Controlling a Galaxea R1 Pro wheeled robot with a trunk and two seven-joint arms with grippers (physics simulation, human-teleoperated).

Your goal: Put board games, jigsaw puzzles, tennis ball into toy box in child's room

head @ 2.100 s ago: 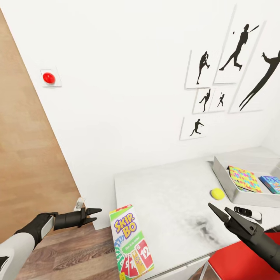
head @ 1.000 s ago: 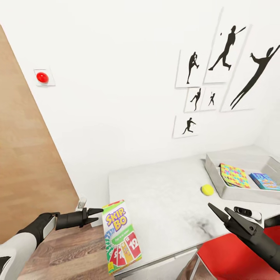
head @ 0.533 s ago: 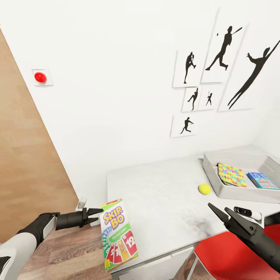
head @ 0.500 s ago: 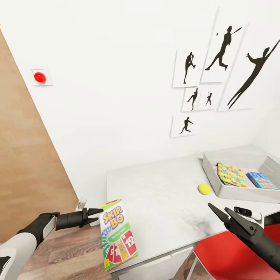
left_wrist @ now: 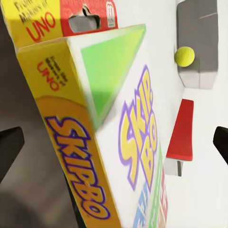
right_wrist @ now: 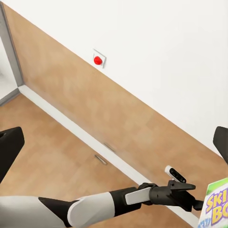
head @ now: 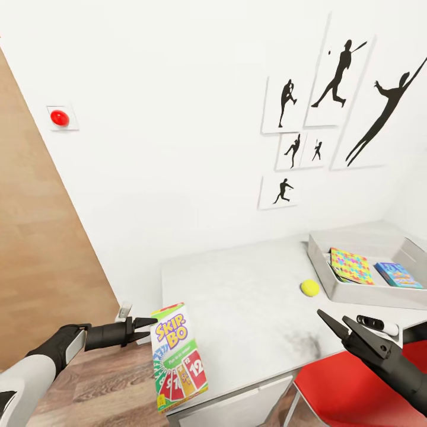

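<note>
The left gripper (head: 147, 330) is holding its jaws spread, tips pointing at the upper left edge of the Skip-Bo box (head: 176, 357); in the left wrist view the box (left_wrist: 118, 137) is sitting between the two dark fingertips, and whether they are touching its sides cannot be told. The box is lying at the table's (head: 249, 308) near left corner, its lower end overhanging the edge (the red cards end). The right gripper (head: 335, 328) is hovering with jaws apart and nothing between them, above the table's front edge. Beyond it, the tennis ball (head: 309, 288) is resting on the table just beside the toy box (head: 323, 268), which is holding the mosaic jigsaw puzzle (head: 351, 266) and a blue cartoon-printed board game (head: 397, 274). A red chair (head: 344, 397) is standing under the table's front.
</note>
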